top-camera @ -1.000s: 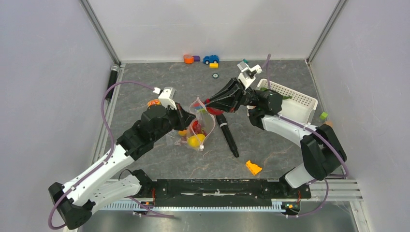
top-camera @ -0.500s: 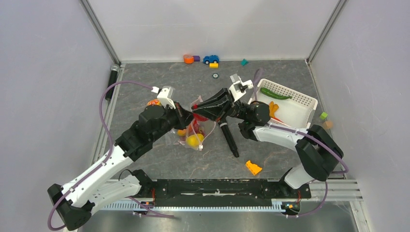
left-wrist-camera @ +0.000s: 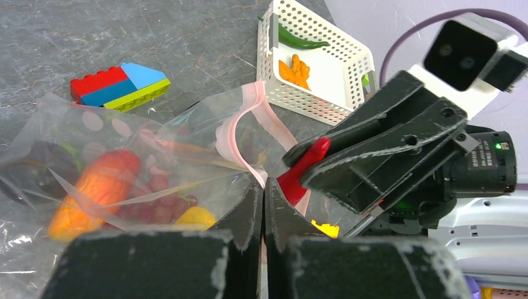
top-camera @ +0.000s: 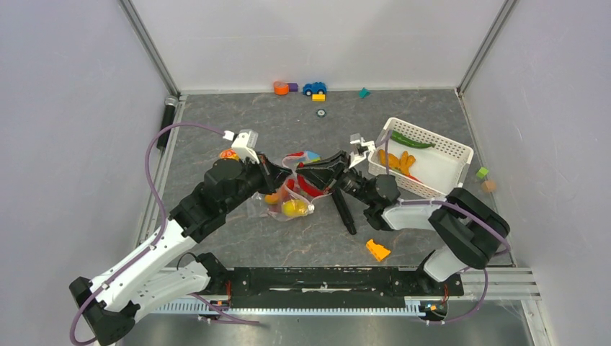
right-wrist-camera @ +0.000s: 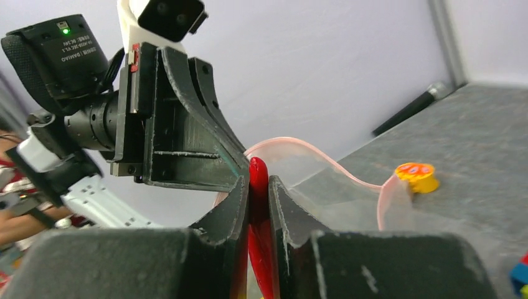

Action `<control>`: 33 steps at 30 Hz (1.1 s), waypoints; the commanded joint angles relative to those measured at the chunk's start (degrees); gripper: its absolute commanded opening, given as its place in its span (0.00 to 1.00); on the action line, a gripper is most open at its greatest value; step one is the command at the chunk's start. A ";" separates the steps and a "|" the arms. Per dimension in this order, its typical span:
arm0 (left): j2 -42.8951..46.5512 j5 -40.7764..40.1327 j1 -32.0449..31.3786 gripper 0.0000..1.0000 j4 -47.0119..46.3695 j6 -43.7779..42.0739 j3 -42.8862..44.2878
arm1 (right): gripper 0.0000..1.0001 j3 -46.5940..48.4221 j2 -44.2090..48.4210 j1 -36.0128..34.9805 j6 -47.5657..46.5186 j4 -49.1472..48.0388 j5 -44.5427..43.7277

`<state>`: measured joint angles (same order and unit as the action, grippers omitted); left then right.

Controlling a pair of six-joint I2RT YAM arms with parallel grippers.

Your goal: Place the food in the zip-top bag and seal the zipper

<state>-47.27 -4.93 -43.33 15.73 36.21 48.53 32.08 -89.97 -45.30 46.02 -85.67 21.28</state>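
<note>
The zip-top bag (top-camera: 290, 203) lies floppy in the middle of the table, with yellow, orange-red and dark purple food (left-wrist-camera: 93, 184) inside. My left gripper (left-wrist-camera: 263, 187) is shut on the pink zipper (left-wrist-camera: 246, 118) at the bag's mouth and holds it up. My right gripper (right-wrist-camera: 258, 184) is shut on a red chili (right-wrist-camera: 258, 174), whose tip sits right at the bag's mouth, close against the left gripper (top-camera: 279, 175). In the top view the right gripper (top-camera: 304, 175) points left at the bag. A green pepper (top-camera: 411, 139) and orange carrots (top-camera: 396, 160) lie in the white basket (top-camera: 450, 148).
A black marker (top-camera: 344, 209) lies just right of the bag, under the right arm. An orange wedge block (top-camera: 377, 249) sits nearer the front. Colourful bricks (left-wrist-camera: 118, 84) lie behind the bag, small toys (top-camera: 315, 89) line the back wall, and a yellow-orange disc (right-wrist-camera: 416, 176) rests left of the bag.
The right gripper has moved down, lowering the red chili at the bag's mouth. The bag's top is still in the left gripper's hold.
</note>
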 commanded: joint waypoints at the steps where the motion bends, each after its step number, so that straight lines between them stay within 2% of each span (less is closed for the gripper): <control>1: 1.57 -1.18 -0.15 0.02 -4.01 1.50 0.55 | 0.00 -2.56 6.55 -1.25 -11.27 2.29 -10.58; 4: 1.24 -0.04 -0.16 0.02 -4.68 1.12 0.85 | 0.00 -1.73 9.18 -2.93 -17.49 15.14 -16.71; 10: 0.43 2.29 -0.17 0.02 -6.29 0.30 1.73 | 0.00 7.43 9.56 -7.60 -26.19 42.98 -31.66; 11: 0.26 2.37 -0.17 0.02 -6.49 0.29 1.81 | 0.02 8.59 9.25 -8.14 -26.72 45.63 -33.90; 13: 0.02 2.27 -0.17 0.02 -6.82 0.30 1.92 | 0.12 9.02 9.41 -9.05 -27.73 46.91 -37.46; 16: -0.54 1.91 -0.15 0.02 -7.41 0.44 2.04 | 0.15 8.73 9.89 -10.81 -30.88 46.57 -40.57; 19: -1.11 2.72 -0.17 0.02 -8.68 0.63 2.09 | 0.17 11.24 9.10 -12.45 -34.98 50.23 -43.54; 21: -1.38 2.73 -0.17 0.02 -9.17 0.74 2.04 | 0.29 13.19 8.56 -12.71 -36.59 52.85 -43.63; 24: -1.44 2.30 -0.17 0.02 -9.60 0.79 1.66 | 0.57 15.46 9.29 -12.70 -39.11 55.83 -42.27; 29: -1.16 0.76 -0.17 0.02 -9.79 1.00 0.70 | 0.90 19.73 12.41 -12.71 -44.37 62.84 -37.80; 31: -0.84 0.29 -0.17 0.02 -9.84 0.98 0.27 | 0.98 20.54 14.06 -12.62 -45.55 66.17 -37.36; 33: -0.57 0.00 -0.17 0.02 -9.84 0.84 -0.07 | 0.98 19.89 16.13 -12.54 -47.08 67.55 -37.83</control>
<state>-49.08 -3.99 -43.46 10.28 36.21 48.42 49.36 -78.98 -57.76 4.03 -22.79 -17.58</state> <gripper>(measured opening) 0.033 0.975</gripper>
